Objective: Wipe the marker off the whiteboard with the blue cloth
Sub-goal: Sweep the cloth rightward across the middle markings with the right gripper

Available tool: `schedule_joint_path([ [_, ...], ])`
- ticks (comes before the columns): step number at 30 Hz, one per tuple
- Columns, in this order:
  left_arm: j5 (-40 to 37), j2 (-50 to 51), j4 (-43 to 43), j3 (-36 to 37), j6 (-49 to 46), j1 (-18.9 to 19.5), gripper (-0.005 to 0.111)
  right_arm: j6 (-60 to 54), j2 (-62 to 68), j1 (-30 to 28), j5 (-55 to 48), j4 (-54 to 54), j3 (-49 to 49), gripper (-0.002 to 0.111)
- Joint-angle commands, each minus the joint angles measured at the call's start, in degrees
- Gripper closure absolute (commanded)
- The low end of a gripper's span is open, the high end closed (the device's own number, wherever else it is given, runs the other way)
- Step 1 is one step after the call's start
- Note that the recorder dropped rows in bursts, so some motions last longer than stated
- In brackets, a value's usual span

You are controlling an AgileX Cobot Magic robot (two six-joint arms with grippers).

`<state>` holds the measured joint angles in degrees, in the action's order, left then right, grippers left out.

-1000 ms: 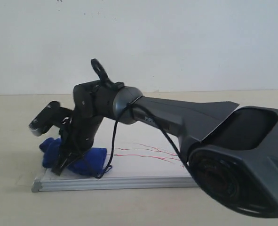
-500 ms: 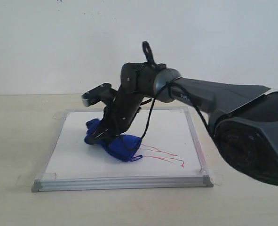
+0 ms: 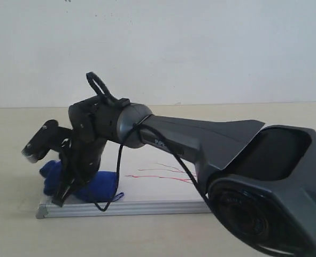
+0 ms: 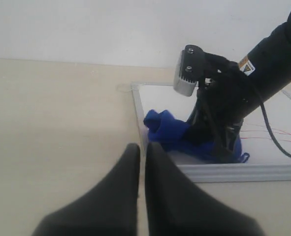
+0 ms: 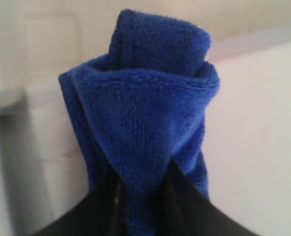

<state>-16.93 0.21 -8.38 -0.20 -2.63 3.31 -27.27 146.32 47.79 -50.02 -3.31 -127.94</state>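
Note:
The whiteboard (image 3: 147,208) lies flat on the table, and my right arm hides much of it. The right gripper (image 3: 67,188) reaches across to the board's near left corner, shut on the blue cloth (image 3: 98,184), which it presses onto the board. Up close, the cloth (image 5: 145,113) bulges out between the gripper's (image 5: 141,169) two dark fingers. Thin red marker lines (image 3: 163,174) run right of the cloth; I make out no grey-green lines. My left gripper (image 4: 142,146) hovers over the bare table short of the board's frame (image 4: 234,172), shut with nothing in it.
A beige tabletop (image 3: 13,230) surrounds the board and a plain pale wall (image 3: 200,48) stands behind. The right arm's large dark body (image 3: 264,182) fills the exterior view's right side, and a black cable (image 3: 117,176) hangs from its wrist.
Half a second ago the right gripper held the cloth near the board's middle. It has swept back to the near left corner, about where it was a second ago.

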Motion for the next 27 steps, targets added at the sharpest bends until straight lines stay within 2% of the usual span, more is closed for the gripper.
schedule_joint_path([
  [1, 0.0, -0.2, 0.3, 0.2, 0.0, 0.1, 0.102, 9.9, 1.5, -9.2, -7.6, 16.6, 1.0, 0.108],
  [6, 0.0, -0.2, 0.3, 0.2, 0.0, 0.1, 0.102, 16.9, 1.5, -16.1, -12.4, 19.2, 1.0, 0.108],
  [9, 0.0, -0.2, 0.3, 0.2, 0.0, 0.1, 0.102, 18.2, 1.5, -16.6, -14.1, 17.3, 1.0, 0.108],
  [11, 0.0, -0.2, 0.3, 0.2, 0.0, 0.1, 0.102, 16.4, 1.5, -14.5, -13.2, 12.5, 1.0, 0.108],
  [15, 0.0, -0.2, 0.3, 0.2, 0.0, 0.1, 0.102, -2.0, 1.5, -4.9, -13.7, -2.0, 1.0, 0.108],
  [17, 0.0, -0.2, 0.3, 0.2, 0.0, 0.1, 0.102, -6.0, 1.5, -1.4, -14.6, -2.5, 1.0, 0.108],
  [19, 0.0, -0.2, 0.3, 0.2, 0.0, 0.1, 0.102, -6.2, 1.5, -0.6, -14.8, -2.5, 1.0, 0.108],
  [22, 0.0, -0.2, 0.3, 0.2, 0.0, 0.1, 0.102, -4.7, 1.5, -3.1, -16.3, -0.2, 1.0, 0.108],
  [24, 0.0, -0.2, 0.3, 0.2, 0.0, 0.1, 0.102, -1.5, 1.5, -6.8, -19.9, 2.8, 1.0, 0.108],
  [27, 0.0, -0.2, 0.3, 0.2, 0.0, 0.1, 0.102, 0.7, 1.5, -11.9, -19.9, 4.4, 1.0, 0.108],
])
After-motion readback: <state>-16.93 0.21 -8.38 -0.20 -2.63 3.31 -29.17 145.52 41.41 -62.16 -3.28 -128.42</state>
